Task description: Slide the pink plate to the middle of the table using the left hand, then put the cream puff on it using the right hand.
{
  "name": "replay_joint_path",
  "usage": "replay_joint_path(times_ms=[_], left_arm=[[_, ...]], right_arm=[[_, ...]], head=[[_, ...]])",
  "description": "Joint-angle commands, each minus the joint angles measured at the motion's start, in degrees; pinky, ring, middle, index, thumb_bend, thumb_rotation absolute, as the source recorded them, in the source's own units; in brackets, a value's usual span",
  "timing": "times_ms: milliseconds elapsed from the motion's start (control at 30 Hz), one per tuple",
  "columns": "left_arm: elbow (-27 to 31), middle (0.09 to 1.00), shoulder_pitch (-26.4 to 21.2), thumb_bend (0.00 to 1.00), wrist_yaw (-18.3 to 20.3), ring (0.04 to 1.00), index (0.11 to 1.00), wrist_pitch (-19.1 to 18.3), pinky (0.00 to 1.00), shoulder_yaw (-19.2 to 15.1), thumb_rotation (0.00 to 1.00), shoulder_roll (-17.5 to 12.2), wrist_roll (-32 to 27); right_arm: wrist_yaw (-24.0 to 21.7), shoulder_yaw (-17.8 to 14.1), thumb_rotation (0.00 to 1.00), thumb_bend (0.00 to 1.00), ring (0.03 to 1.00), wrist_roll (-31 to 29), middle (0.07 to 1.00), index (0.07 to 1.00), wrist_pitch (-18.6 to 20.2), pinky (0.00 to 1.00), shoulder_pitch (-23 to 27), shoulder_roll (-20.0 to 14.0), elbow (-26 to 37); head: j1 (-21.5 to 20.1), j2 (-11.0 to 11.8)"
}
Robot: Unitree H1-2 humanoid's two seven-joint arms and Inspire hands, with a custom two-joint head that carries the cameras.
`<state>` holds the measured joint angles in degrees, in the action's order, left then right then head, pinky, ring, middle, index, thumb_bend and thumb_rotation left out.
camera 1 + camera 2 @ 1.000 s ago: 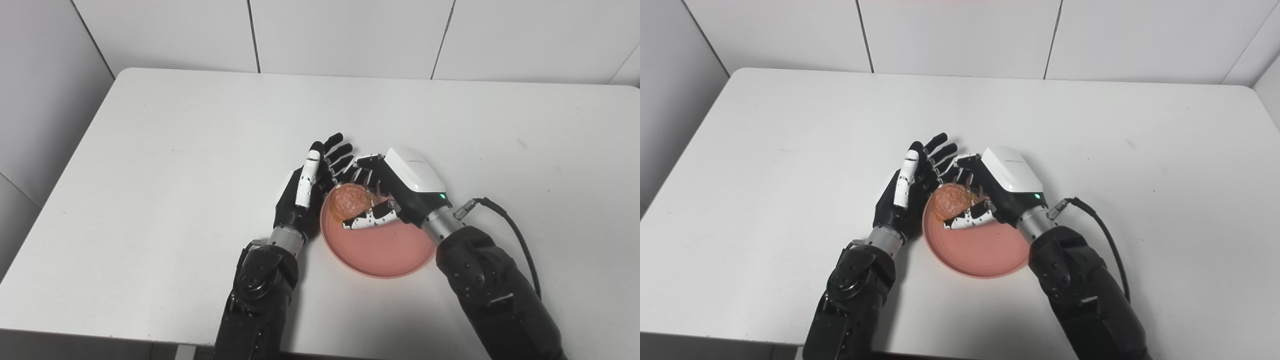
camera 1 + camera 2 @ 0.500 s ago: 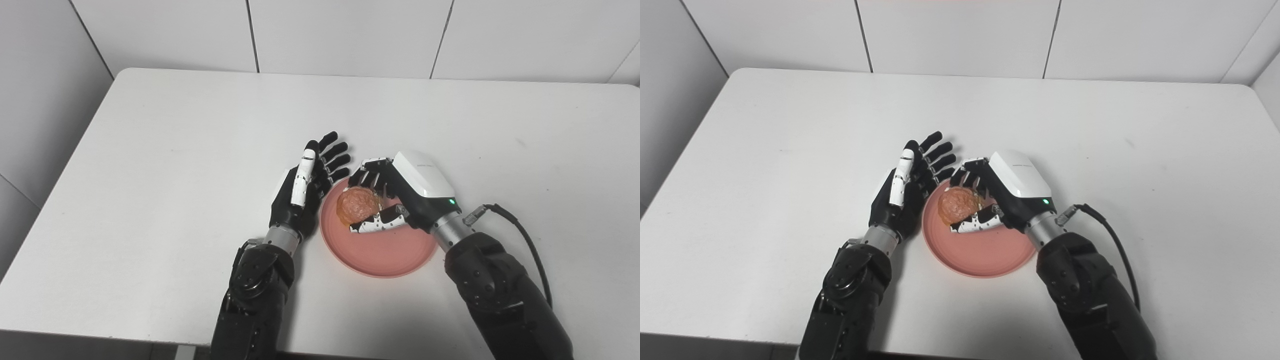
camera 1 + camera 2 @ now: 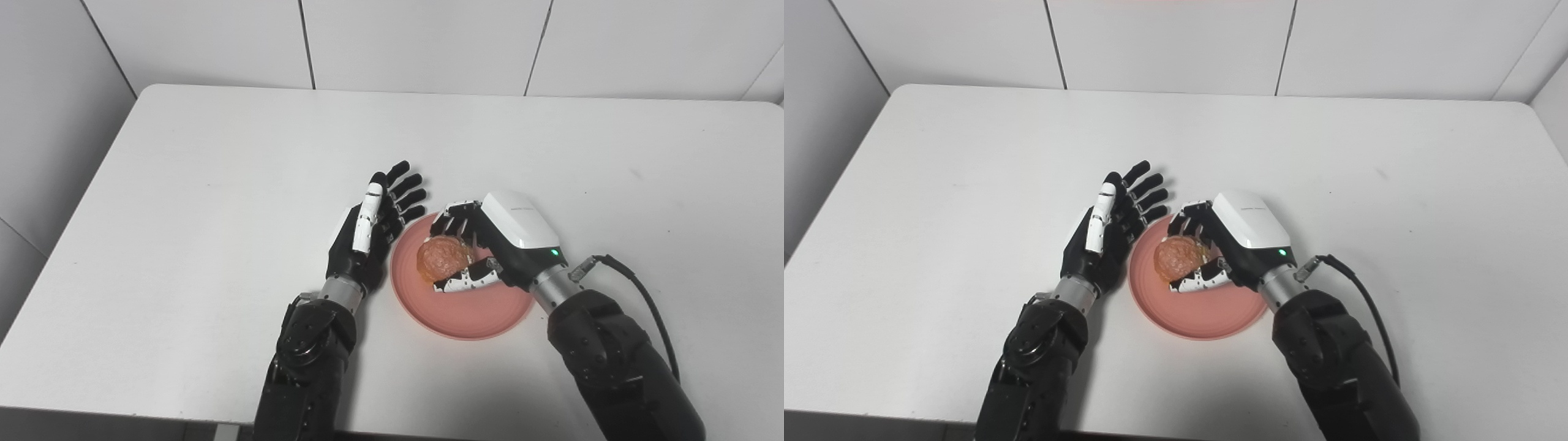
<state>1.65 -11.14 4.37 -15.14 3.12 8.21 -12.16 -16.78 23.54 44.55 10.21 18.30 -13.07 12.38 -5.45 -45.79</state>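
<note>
- Starting with the left eye view: the pink plate (image 3: 465, 309) lies on the white table (image 3: 202, 184), well clear of its front edge and roughly midway across its width.
- The cream puff (image 3: 441, 259) sits over the plate's far-left part, enclosed by the right hand (image 3: 490, 245); the fingers curl over its far side and the thumb lies along its near side. Whether the puff already rests on the plate surface cannot be told.
- The left hand (image 3: 367, 236) stands on edge just left of the plate, close against its rim, fingers spread apart and pointing away, holding nothing.
- Turning to the right eye view: the same plate (image 3: 1206, 318) shows its near half bare, with the puff (image 3: 1176, 257) over its far-left part inside the right hand (image 3: 1234, 242), whose white back faces up.
- The left hand (image 3: 1105, 236) is again beside the plate's left rim, fingers apart; whether it touches the rim cannot be told.
- A black cable (image 3: 1366, 306) loops from the right wrist, right of the plate.
</note>
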Motion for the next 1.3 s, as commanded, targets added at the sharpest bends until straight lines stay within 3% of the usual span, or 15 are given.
replay_joint_path(times_ms=[0, 567, 867, 900, 967, 1067, 1267], left_arm=[[-0.4, 0.874, 0.8, 0.45, -0.3, 0.852, 0.871, -2.2, 0.84, -0.4, 1.0, -0.5, -0.1], [-0.4, 0.87, 0.9, 0.44, 0.1, 0.853, 0.87, -2.1, 0.84, -0.6, 1.0, -0.6, 0.0], [-0.6, 0.872, 0.8, 0.44, 0.4, 0.856, 0.872, -2.0, 0.85, -0.7, 1.0, -0.7, -0.2], [-0.6, 0.871, 0.8, 0.44, 0.3, 0.856, 0.871, -2.1, 0.85, -0.8, 1.0, -0.7, -0.2], [-0.6, 0.869, 0.8, 0.44, 0.2, 0.855, 0.87, -2.1, 0.85, -0.8, 1.0, -0.7, 0.0], [-0.8, 0.869, 0.7, 0.44, 0.2, 0.857, 0.87, -2.0, 0.85, -0.8, 1.0, -0.7, 0.0], [-0.9, 0.863, 0.6, 0.44, 0.2, 0.852, 0.865, -2.0, 0.85, -0.9, 1.0, -0.7, -0.1]], right_arm=[[0.7, 0.0, 0.13, 0.5, 0.404, 1.4, 0.481, 0.489, -0.8, 0.33, 0.7, 0.2, 0.7], [-0.6, 0.7, 0.13, 0.51, 0.388, 4.6, 0.462, 0.489, -0.7, 0.31, 0.1, 0.0, -0.2], [-1.3, 0.6, 0.15, 0.52, 0.524, 4.7, 0.581, 0.492, -0.5, 0.44, 0.1, -0.2, 0.5], [-1.6, 0.6, 0.22, 0.65, 0.54, 4.8, 0.599, 0.582, -0.3, 0.45, 0.1, -0.2, 0.7], [-2.4, 0.5, 0.32, 0.77, 0.572, 4.6, 0.638, 0.679, 0.2, 0.48, 0.0, -0.2, 1.4], [-4.2, 0.2, 0.47, 0.88, 0.605, 4.1, 0.695, 0.785, 0.9, 0.48, 0.0, -0.2, 2.6], [-6.4, -1.2, 0.61, 0.97, 0.715, 2.2, 0.809, 0.892, 0.9, 0.57, -0.1, -0.1, 4.4]], head=[[0.0, 0.0], [-0.9, 0.1], [-1.4, 0.1], [-1.5, 0.1], [-1.5, 0.1], [-1.7, 0.2], [-1.9, 0.3]])
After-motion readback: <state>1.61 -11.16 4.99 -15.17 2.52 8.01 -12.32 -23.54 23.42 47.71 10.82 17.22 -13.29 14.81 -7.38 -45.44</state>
